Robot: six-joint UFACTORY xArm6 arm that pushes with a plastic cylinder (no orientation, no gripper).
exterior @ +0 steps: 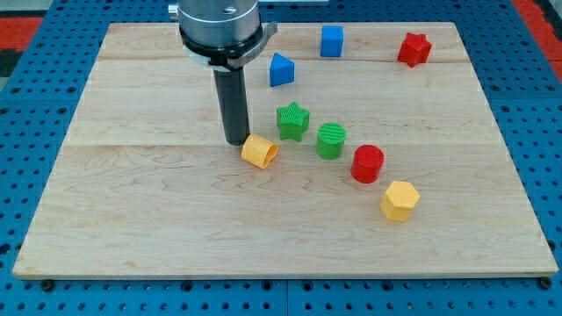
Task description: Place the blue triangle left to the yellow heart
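Note:
The blue triangle sits near the view's top, right of the rod. The yellow heart lies near the board's middle, below the triangle. My tip stands just left of the yellow heart, almost touching its upper left side, and well below and left of the blue triangle.
A green star, green cylinder, red cylinder and yellow hexagon run diagonally to the lower right. A blue cube and red star sit at the top. The wooden board lies on a blue pegboard.

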